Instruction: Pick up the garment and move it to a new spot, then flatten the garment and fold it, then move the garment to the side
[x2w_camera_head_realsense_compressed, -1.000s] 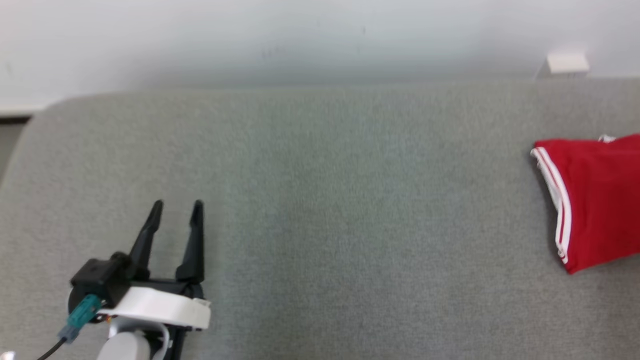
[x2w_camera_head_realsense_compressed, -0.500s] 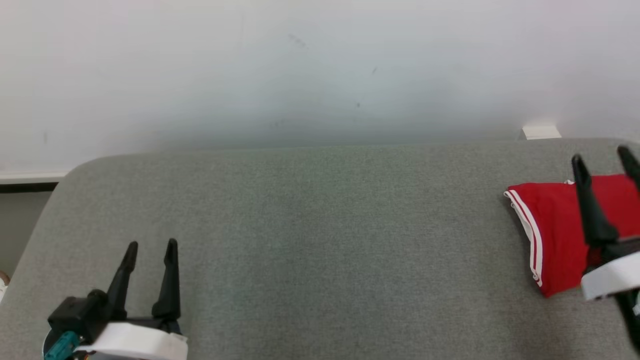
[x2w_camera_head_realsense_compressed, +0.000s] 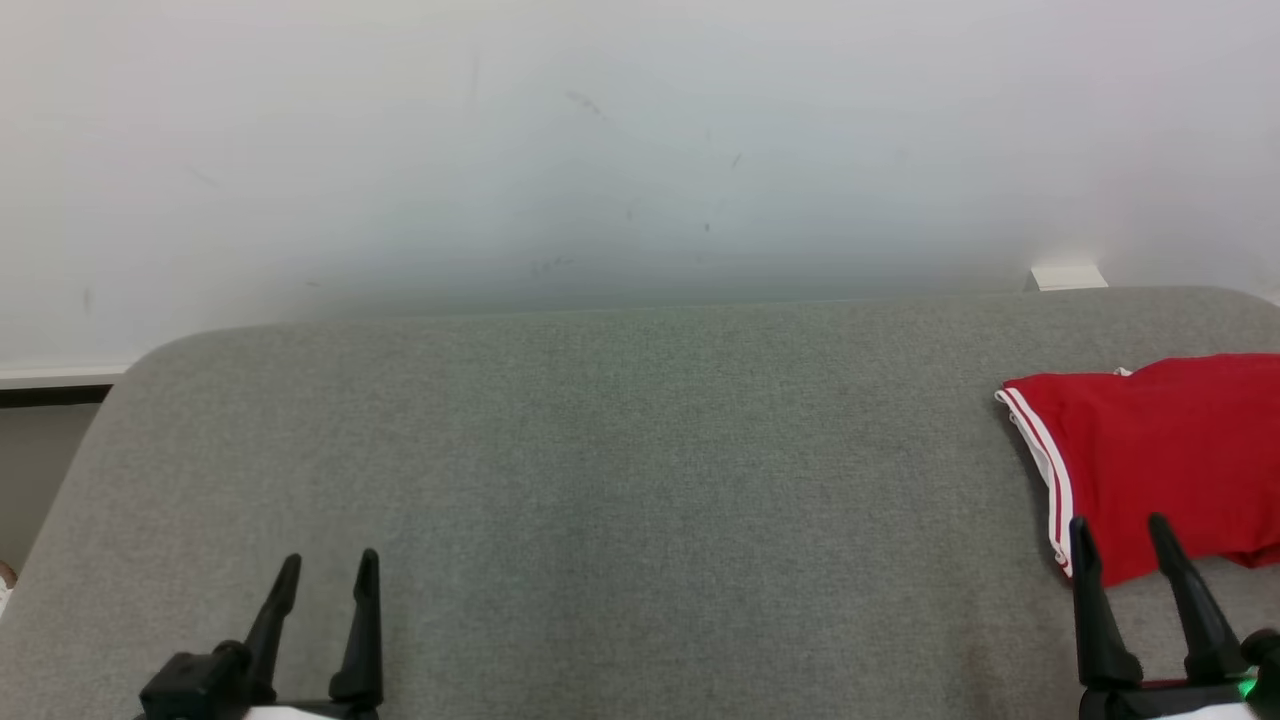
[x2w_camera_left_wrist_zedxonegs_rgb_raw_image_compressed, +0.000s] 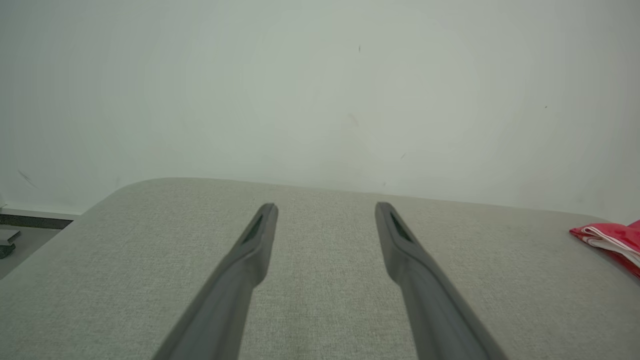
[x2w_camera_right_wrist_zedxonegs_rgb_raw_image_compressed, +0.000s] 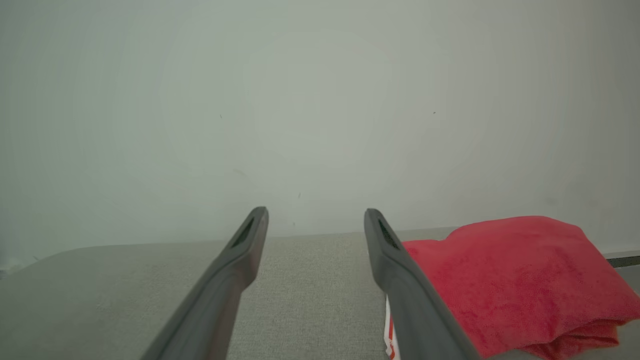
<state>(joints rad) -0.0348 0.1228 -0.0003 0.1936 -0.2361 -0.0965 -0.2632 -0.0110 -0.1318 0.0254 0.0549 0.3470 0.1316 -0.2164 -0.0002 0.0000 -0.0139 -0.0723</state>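
Near edge, head view: the left gripper (x2w_camera_head_realsense_compressed: 330, 556) is sitting at lower left, its two long, dark, tapering fingers pointing up-frame and standing apart with nothing between them. The right gripper (x2w_camera_head_realsense_compressed: 1118, 520) is sitting at lower right, its fingers likewise standing apart and gripping nothing. Their tips are showing against the near hem of the garment (x2w_camera_head_realsense_compressed: 1160, 450); contact not discernible.

Left wrist view: matte grey fingers (x2w_camera_left_wrist_zedxonegs_rgb_raw_image_compressed: 250, 260) are spreading in a narrow V over the upholstered surface below, each tip carrying a slim inset slot.

Garment: red, soft and nappy-looking, folded into a thick packet. It is lying on the right side of the grey upholstered surface (x2w_camera_head_realsense_compressed: 640, 480) and running off the right edge of the head view. A white double stripe is trimming its left edge. In the right wrist view it is bulging as a plump red mound just right of that gripper's right-hand finger, with layers showing at its lower edge.

Surface: fine, even grey weave, broad and flat, its far left corner rounding off.

Beyond: a small white block (x2w_camera_head_realsense_compressed: 1068, 277) is sitting at the far edge, behind the garment. A pale matte wall (x2w_camera_head_realsense_compressed: 600, 150) is rising behind, carrying faint scuffs and specks. A dark strip (x2w_camera_head_realsense_compressed: 50, 395) is running along the wall's foot at far left
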